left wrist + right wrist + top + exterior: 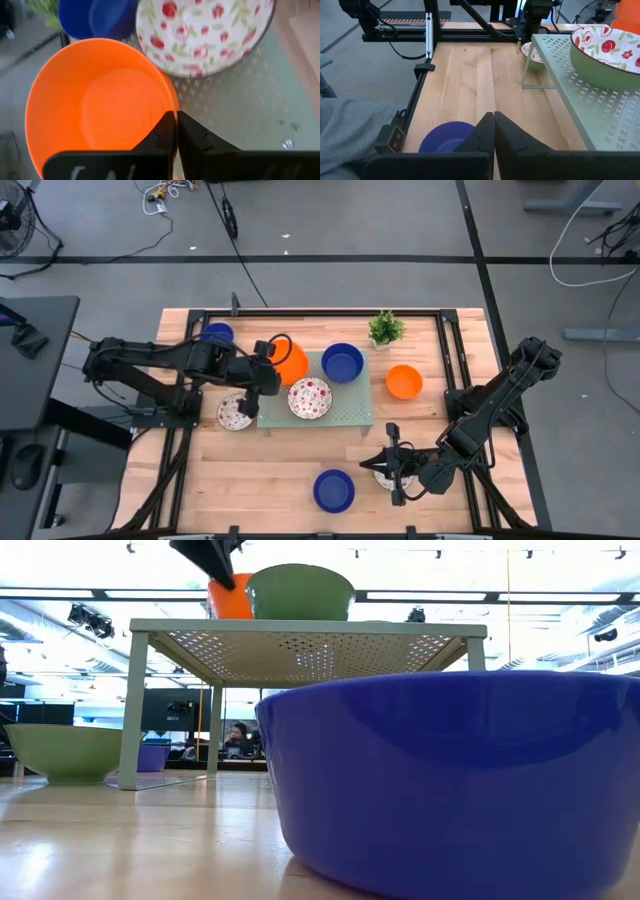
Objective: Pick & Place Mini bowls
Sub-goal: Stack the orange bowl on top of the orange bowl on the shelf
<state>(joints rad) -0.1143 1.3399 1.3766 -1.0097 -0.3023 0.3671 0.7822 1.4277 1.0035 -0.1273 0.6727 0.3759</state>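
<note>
Orange bowl [100, 105] pinched by its rim in the left gripper [175, 131], over the tray [240, 110] for placing; right gripper [494, 131] clenched empty, waiting.

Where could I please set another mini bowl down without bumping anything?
Bare wood lies at the front left, between the speckled bowl and the front blue bowl. The green tray is crowded: three bowls, and the left claw pinches the orange bowl.
</note>
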